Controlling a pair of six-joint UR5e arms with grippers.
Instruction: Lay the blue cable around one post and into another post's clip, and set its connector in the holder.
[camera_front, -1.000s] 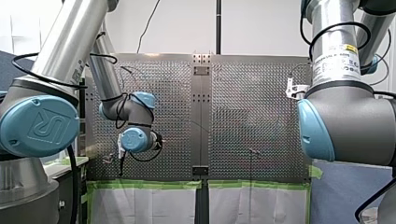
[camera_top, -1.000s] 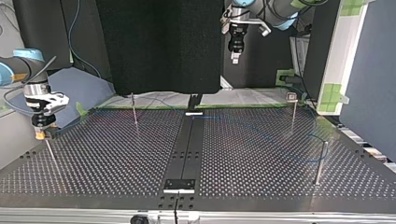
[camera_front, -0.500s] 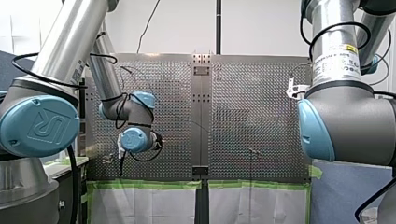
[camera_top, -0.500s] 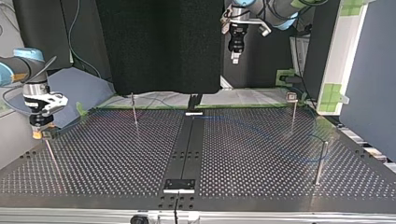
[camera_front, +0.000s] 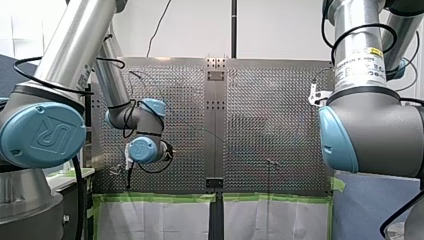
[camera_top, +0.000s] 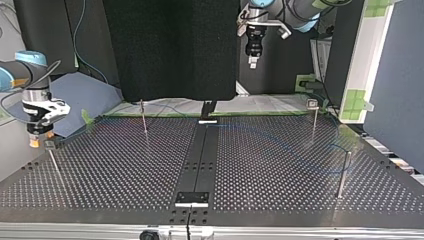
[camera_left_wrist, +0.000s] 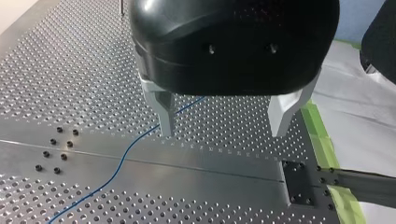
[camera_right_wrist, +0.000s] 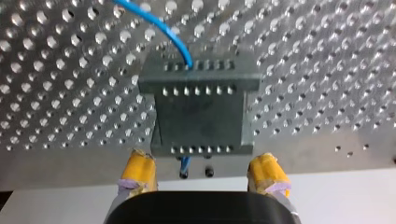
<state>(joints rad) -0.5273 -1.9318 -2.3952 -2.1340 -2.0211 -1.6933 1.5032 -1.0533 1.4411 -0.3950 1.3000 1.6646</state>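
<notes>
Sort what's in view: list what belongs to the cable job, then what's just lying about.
Job:
blue cable
holder
posts
left gripper, open
right gripper, open

Lying about:
green tape
black cloth
blue sheet

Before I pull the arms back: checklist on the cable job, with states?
1. Right jaws open, holding nothing, just short of the holder: ok.
2. Blue cable runs into the holder's comb slot: ok.
3. Connector seated in the holder: cannot tell, hidden.
4. Left jaws open and empty above the table: ok.
5. Cable around the plain post: cannot tell, too faint.
6. Cable in the clip post: cannot tell.
</notes>
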